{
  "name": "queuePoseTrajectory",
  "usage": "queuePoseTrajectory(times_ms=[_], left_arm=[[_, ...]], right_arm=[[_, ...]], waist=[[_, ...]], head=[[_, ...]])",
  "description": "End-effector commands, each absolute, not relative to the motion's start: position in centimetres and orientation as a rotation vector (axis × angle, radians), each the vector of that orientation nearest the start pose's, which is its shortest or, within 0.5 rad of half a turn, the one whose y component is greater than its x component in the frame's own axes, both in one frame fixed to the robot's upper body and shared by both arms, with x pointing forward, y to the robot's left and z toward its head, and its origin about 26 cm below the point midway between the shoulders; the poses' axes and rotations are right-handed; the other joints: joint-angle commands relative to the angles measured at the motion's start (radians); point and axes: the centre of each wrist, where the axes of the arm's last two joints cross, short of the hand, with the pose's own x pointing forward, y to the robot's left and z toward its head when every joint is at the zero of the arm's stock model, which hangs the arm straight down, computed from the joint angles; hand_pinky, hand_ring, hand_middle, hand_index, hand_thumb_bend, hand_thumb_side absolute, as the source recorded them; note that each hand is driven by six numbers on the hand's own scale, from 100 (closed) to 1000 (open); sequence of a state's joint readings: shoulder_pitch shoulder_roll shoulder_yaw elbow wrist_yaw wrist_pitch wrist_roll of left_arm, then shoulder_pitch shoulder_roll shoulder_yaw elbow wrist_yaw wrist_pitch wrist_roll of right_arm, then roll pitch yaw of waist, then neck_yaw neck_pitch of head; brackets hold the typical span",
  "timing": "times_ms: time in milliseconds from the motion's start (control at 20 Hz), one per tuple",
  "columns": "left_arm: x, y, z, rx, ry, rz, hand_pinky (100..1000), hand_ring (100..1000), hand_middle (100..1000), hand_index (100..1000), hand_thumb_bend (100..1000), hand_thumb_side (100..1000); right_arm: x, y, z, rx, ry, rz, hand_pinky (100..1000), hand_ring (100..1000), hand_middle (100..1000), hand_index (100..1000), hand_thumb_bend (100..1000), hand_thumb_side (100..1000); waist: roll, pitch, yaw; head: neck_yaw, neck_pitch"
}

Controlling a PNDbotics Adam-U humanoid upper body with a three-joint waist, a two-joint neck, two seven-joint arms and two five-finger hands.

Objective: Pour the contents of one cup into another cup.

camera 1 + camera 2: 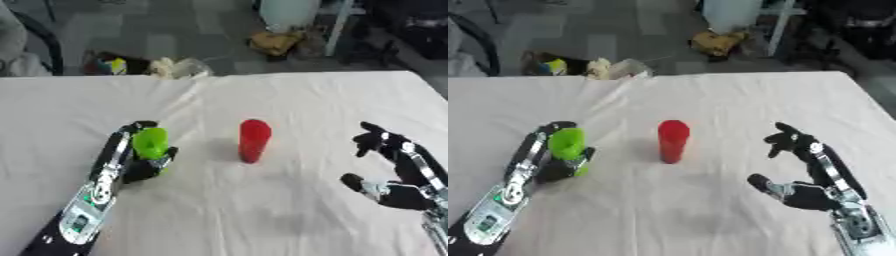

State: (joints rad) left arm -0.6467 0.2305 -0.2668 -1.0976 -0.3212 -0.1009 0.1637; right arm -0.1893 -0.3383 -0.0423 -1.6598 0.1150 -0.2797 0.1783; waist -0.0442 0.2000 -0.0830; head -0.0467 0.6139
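Left hand [144, 162]: fingers curled round a bright green plastic cup [150, 142] | tall red plastic cup [254, 140]: stood upright on white-clothed tabletop [289, 100], well apart to that hand's right | right hand [798, 167]: spread, nothing held | risk: spillage if tipped short of red cup.

Black arms with silver joints; left forearm [83, 215] bears white-and-green markings.
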Motion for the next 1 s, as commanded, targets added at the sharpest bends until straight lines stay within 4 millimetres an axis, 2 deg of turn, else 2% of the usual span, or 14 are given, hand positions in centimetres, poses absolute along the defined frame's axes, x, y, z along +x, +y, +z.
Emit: queuePoseTrajectory(times_ms=[50, 400, 650, 1000], left_arm=[[42.0, 19.4, 7.8, 0.376, -1.861, -0.641, 409, 157, 313, 788, 100, 231], [40.4, 20.4, 10.9, 0.381, -1.966, -0.547, 411, 167, 317, 786, 100, 226], [38.6, 21.6, 13.7, 0.396, -2.059, -0.541, 416, 178, 325, 786, 100, 215], [36.5, 21.4, 15.9, 0.353, -2.119, -0.571, 420, 185, 329, 786, 100, 217]], right_arm=[[32.2, -31.5, 10.0, -0.238, -2.059, 0.619, 793, 1000, 477, 713, 659, 354], [32.5, -31.9, 9.8, -0.249, -2.040, 0.627, 791, 1000, 475, 714, 660, 353], [33.2, -32.3, 9.8, -0.253, -2.018, 0.673, 787, 1000, 469, 715, 663, 350], [35.1, -32.6, 9.7, -0.254, -1.981, 0.760, 787, 1000, 472, 720, 675, 355]], waist=[[0.001, -0.012, 0.003], [0.001, -0.016, 0.022], [0.004, -0.021, 0.042], [0.009, -0.033, 0.073]], head=[[-0.003, -0.002], [-0.015, -0.002], [-0.029, -0.002], [-0.050, 0.003]])
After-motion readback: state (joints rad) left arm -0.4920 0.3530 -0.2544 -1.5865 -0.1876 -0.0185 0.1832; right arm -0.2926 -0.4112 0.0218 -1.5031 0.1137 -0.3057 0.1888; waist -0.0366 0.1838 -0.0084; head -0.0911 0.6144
